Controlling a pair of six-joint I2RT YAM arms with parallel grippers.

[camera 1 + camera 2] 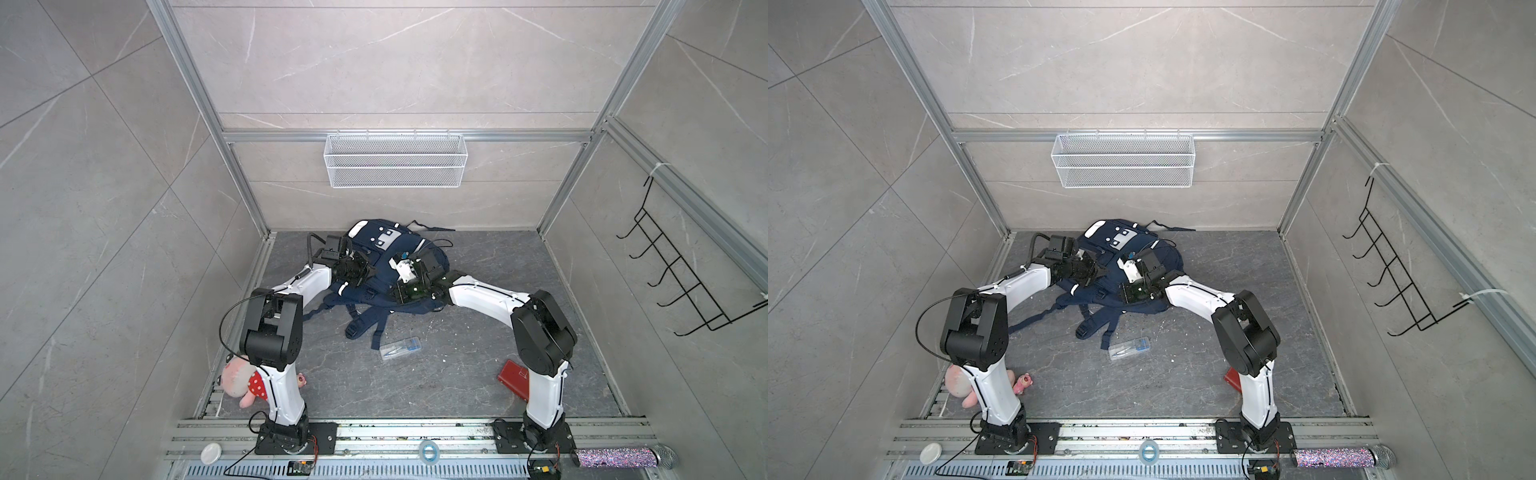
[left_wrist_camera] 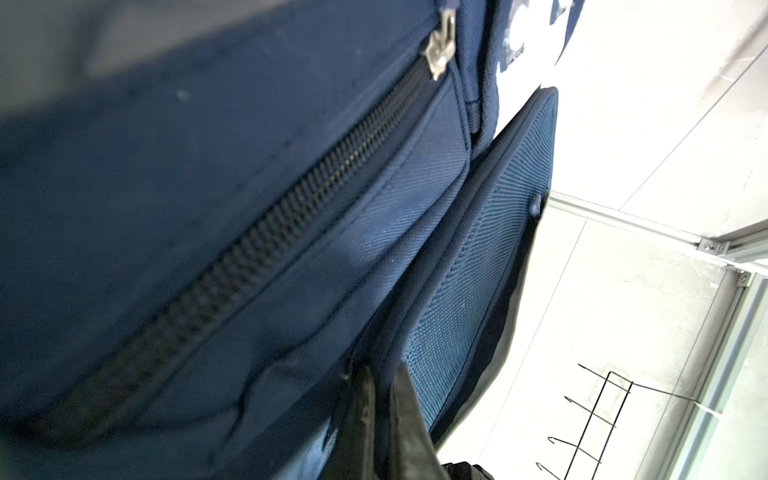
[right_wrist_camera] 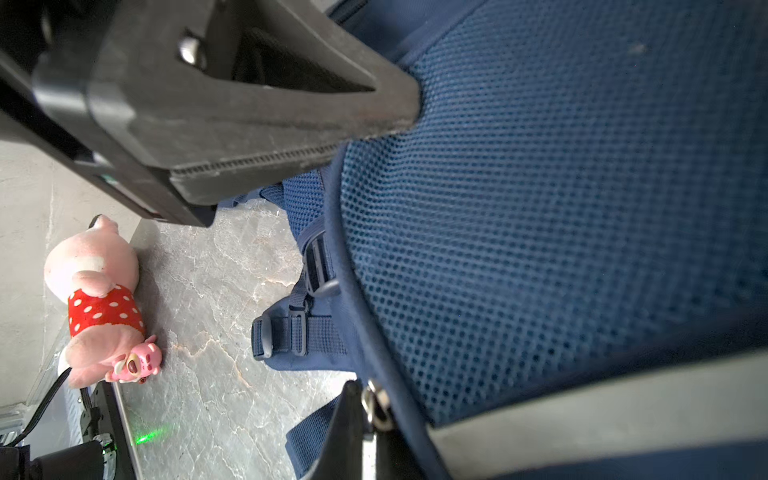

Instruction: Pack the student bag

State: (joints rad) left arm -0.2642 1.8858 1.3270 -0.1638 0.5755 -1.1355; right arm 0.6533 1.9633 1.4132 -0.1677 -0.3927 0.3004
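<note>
Overhead, grey marbled floor (image 1: 457,374) (tiled walls (image 1: 395,62) around) bears the student bag (image 1: 380,270).

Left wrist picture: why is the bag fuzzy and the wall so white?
In the left wrist view the student bag is so close its near fabric blurs, while the zipper pull looks sharp; the wall behind is overexposed.

Grey stone-look booth under soft, even light.
Closed in on three sides by pale grey, white-veined wall panels (image 1: 395,62) set in silver aluminium framing bars (image 1: 291,136); floored with a darker grey marbled slab (image 1: 457,374). On the back bar, a white wire-mesh basket (image 1: 395,160); on the right-hand wall, a black wire hook rack (image 1: 681,274); along the near edge, slotted aluminium rails (image 1: 415,432).
</note>
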